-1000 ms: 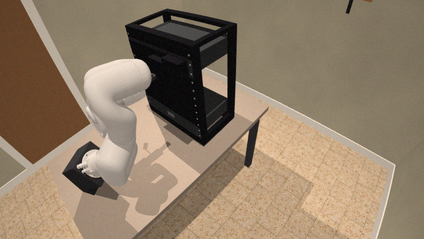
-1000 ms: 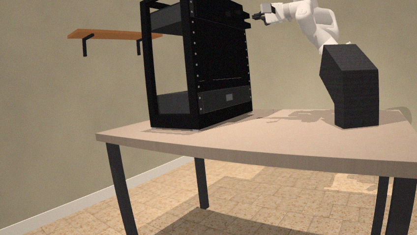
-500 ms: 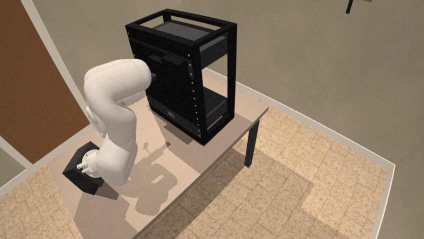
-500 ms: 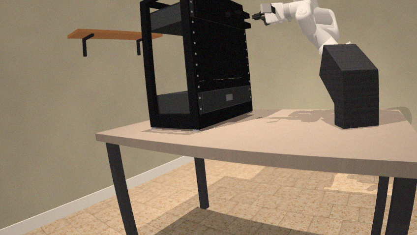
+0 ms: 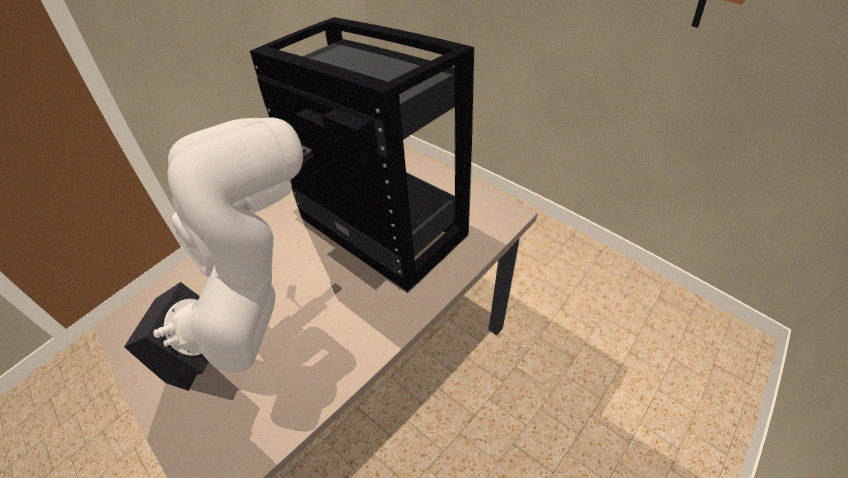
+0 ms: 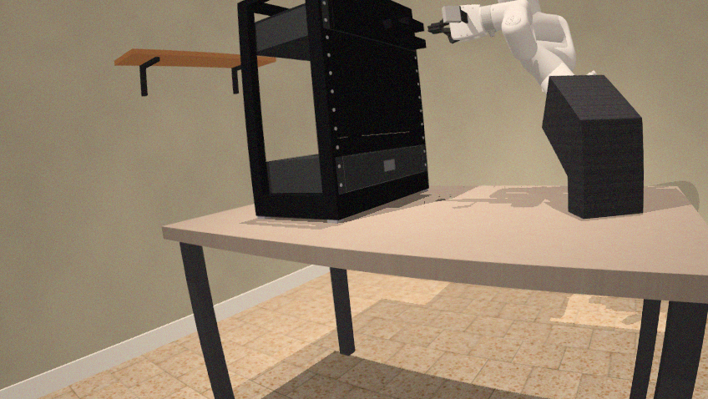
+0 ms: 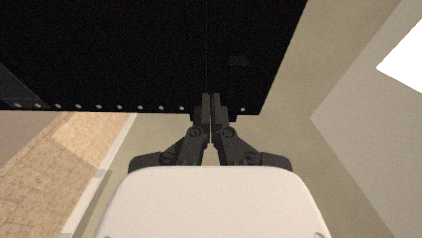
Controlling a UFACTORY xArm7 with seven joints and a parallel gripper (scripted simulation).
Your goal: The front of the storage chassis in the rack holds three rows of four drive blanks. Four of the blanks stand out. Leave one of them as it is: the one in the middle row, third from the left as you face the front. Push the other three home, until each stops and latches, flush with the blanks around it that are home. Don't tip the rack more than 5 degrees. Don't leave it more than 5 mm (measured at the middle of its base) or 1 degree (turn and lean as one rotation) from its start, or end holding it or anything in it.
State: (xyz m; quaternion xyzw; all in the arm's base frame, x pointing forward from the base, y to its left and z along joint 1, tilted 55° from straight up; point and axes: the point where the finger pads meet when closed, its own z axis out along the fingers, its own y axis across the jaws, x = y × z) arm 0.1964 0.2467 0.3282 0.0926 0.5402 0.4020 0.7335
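Observation:
The black rack (image 5: 380,148) stands on the table, and it also shows in the exterior view (image 6: 341,108). The storage chassis fills the upper front. Blanks stick out from it in the top view (image 5: 347,121) and show as stepped ledges in the exterior view (image 6: 413,24). My gripper (image 6: 432,27) is shut and empty, with its fingertips close to the front of a blank that stands out, high on the chassis. I cannot tell whether they touch. In the wrist view the shut fingers (image 7: 211,100) point at the dark chassis face (image 7: 150,50). My arm hides the gripper in the top view.
A grey panel (image 6: 381,168) closes the rack's lower front. The arm's black base block (image 6: 594,143) stands on the table's other end. A wall shelf (image 6: 188,59) hangs behind the rack.

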